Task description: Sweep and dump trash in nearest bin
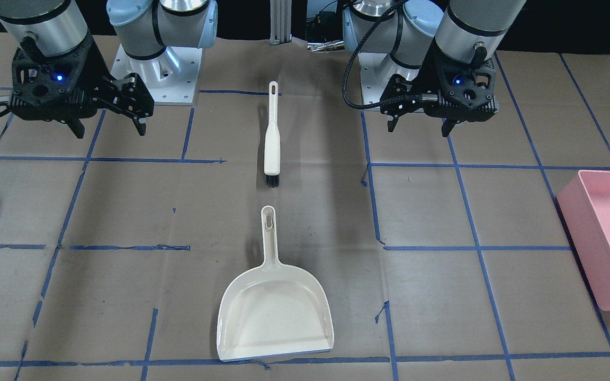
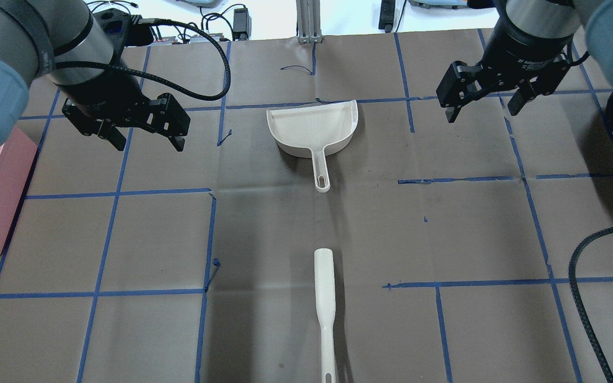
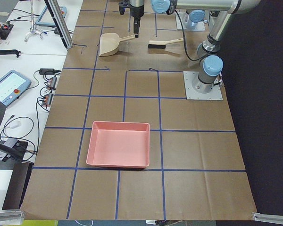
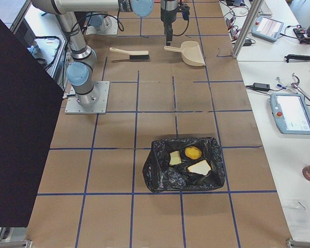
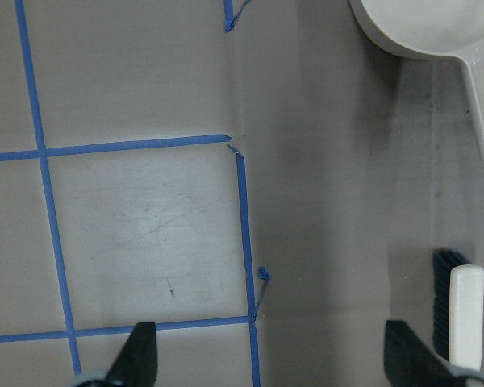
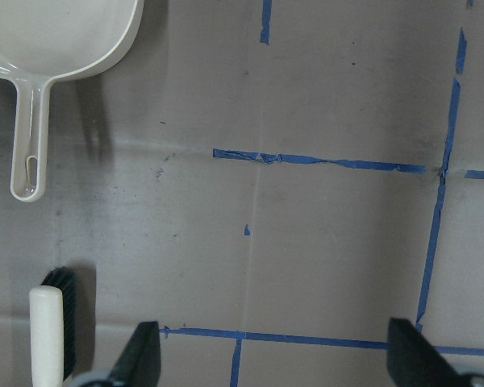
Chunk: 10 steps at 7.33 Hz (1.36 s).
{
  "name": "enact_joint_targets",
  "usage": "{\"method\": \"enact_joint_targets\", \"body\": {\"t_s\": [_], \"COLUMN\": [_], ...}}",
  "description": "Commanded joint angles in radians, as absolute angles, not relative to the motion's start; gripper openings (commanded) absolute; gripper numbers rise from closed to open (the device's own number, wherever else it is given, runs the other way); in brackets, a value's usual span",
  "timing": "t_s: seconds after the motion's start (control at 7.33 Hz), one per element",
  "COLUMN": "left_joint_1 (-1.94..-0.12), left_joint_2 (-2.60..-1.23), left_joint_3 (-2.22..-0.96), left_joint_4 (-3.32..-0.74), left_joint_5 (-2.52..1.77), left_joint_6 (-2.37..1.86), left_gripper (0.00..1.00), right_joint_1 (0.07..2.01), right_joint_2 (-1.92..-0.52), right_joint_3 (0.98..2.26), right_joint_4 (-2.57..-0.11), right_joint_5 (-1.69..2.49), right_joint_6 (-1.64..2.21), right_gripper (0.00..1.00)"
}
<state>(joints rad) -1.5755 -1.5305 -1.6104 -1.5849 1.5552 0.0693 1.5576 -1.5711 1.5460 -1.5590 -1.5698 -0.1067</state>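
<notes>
Plainly, all the trash sits in the black-lined bin. In the exterior right view the yellow-brown lump lies at about 1 o'clock from the bin's middle. The small bread piece lies at 10 o'clock and the large bread piece at 4 o'clock. That makes three scraps in one bin.

There are two bins in all. In the overhead view the black-lined one is at 3 o'clock from the dustpan, at the picture's edge. The pink bin is at 9 o'clock, at the picture's opposite edge.

One dustpan and one brush lie flat in the table's middle, apart from each other. The brush is at 6 o'clock from the pan in the overhead view, with its bristles toward the pan's handle.

The two grippers hang above the table. The left gripper has its fingers spread wide, and so does the right gripper. Neither touches a tool.
</notes>
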Motion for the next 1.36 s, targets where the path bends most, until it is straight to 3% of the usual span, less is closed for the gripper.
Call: {"method": "enact_joint_targets", "body": {"t_s": [0.0, 1.23], "left_joint_1": [-1.575, -1.575], "left_joint_2": [-1.529, -1.529], "left_joint_3": [-1.611, -1.611], "left_joint_4": [-1.592, -1.586], "left_joint_5": [1.562, 1.585], "left_joint_6": [0.072, 0.072], "left_gripper": [1.0, 1.0], "right_joint_1": [1.562, 1.559], "right_joint_2": [-1.566, -1.568], "right_joint_3": [1.542, 1.54], "right_joint_4": [-1.557, -1.559], "right_joint_5": [-1.572, -1.575], "right_joint_6": [-0.112, -0.114], "right_gripper": [1.0, 1.0]}}
